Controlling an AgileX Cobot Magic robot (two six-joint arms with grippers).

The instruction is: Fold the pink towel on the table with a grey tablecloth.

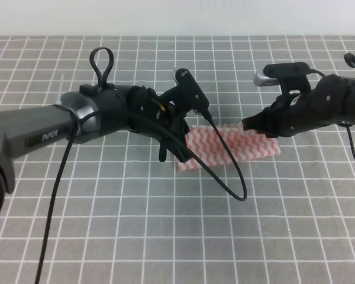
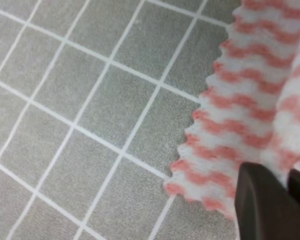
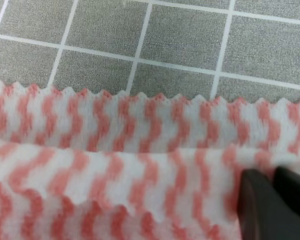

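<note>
You've got the pink towel point(image 1: 236, 148) lying partly folded on the grey gridded surface point(image 1: 165, 236), left pincer point(image 1: 180, 151) and right pincer point(image 1: 248, 125) each pinching an end of it.

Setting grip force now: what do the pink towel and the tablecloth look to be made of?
Pink towel: thin, soft nonwoven-looking cloth, matte and slightly fuzzy, with a zigzag pinked edge. Grey tablecloth: matte, felt-like fabric with fine speckled texture and printed white grid lines. Both are judged by look alone.

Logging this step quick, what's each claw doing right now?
Left claw: shut on the pink-and-white zigzag towel.
Right claw: shut on the same towel.
</note>
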